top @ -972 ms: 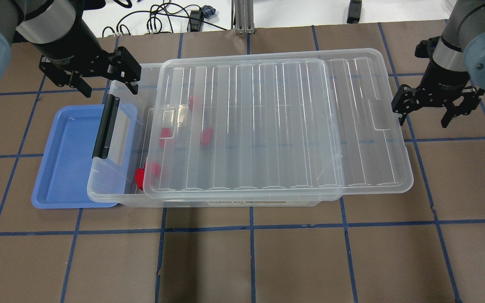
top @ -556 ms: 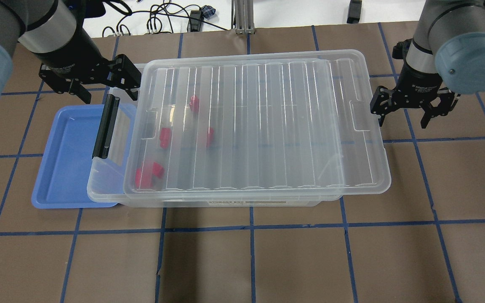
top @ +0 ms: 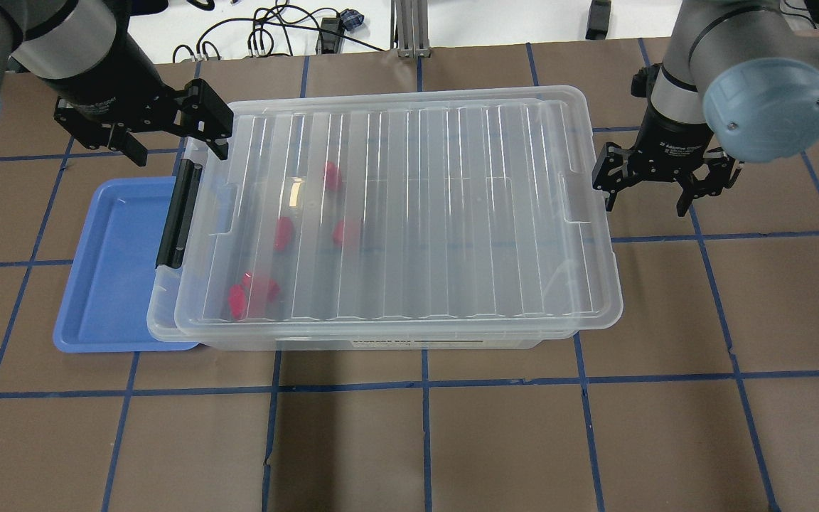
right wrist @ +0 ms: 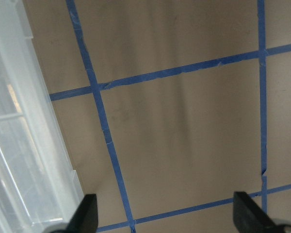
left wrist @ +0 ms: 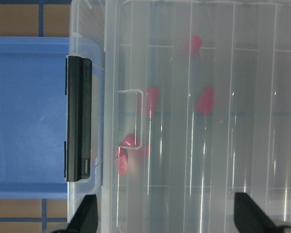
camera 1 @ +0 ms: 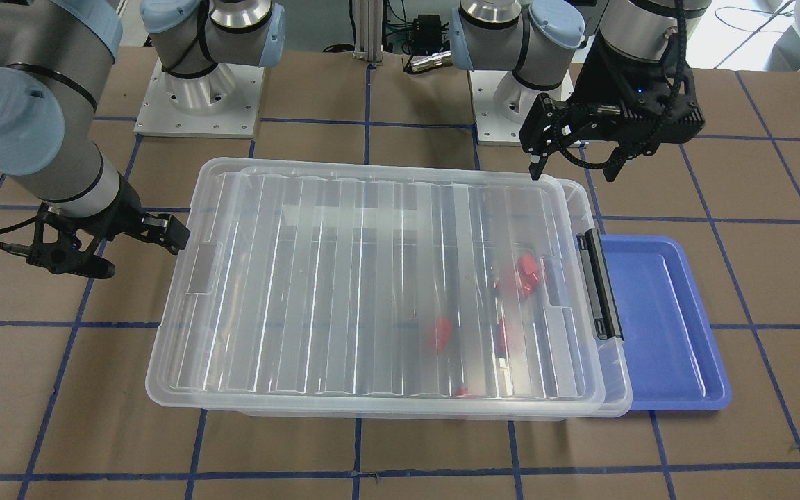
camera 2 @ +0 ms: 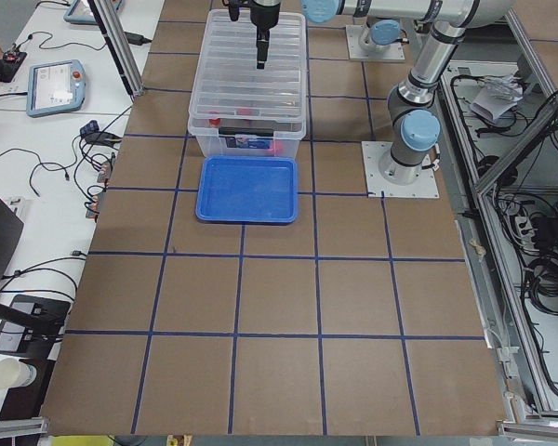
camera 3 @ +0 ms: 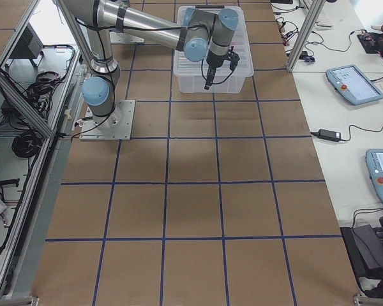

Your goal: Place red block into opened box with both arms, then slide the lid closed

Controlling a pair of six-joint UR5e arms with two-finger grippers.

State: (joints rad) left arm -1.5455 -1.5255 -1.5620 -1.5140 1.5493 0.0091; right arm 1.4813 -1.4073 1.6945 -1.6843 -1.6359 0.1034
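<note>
Left tool (top: 179, 151), right tool (top: 645, 203) — both spread open, pointing down.

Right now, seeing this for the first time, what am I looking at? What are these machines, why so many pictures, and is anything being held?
These are two robot arms at one table, each ending in a black two-finger gripper. The pictures show one moment from several cameras: one above and behind the robot, one facing it, one at each end of the table, and one on each wrist. On the table lies a clear plastic box with red blocks inside. A ribbed clear lid rests over nearly all of it, and a narrow strip by the black latch bar is uncovered. A blue tray lies at that end. The left gripper and right gripper are open and hold nothing.
</note>
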